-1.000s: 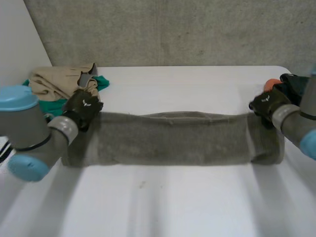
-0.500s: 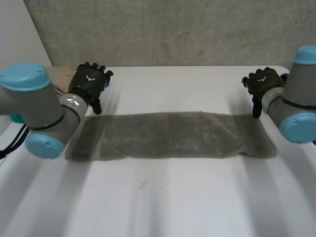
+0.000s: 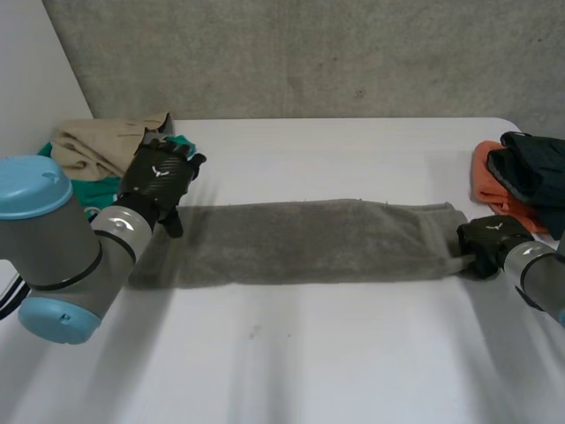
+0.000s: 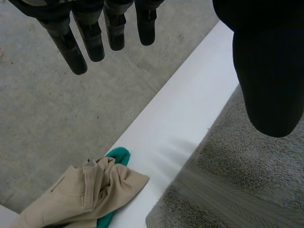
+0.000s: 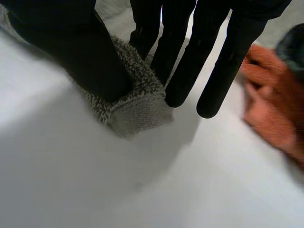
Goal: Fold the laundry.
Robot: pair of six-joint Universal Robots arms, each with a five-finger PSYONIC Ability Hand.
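Observation:
A grey towel [image 3: 300,240] lies across the white table [image 3: 291,353] as a long folded strip. My left hand [image 3: 159,177] hovers above the strip's left end, near its far edge. Its fingers [image 4: 90,33] are straight and spread from the thumb, with nothing between them; the towel [image 4: 247,180] lies below the thumb. My right hand [image 3: 490,243] is down at the strip's right end, at its near corner. There the thumb [image 5: 71,42] and fingers pinch the towel's corner [image 5: 137,102] just above the table.
A pile of beige and green clothes [image 3: 97,150] sits at the far left of the table, just beyond my left hand [image 4: 80,190]. Orange and dark clothes [image 3: 521,177] are heaped at the right edge, close behind my right hand [image 5: 275,104].
Both hands let go of the towel's far edge and lifted off. The right hand then dropped to the right near corner and closed on it. The left hand stayed open, drifting slightly nearer.

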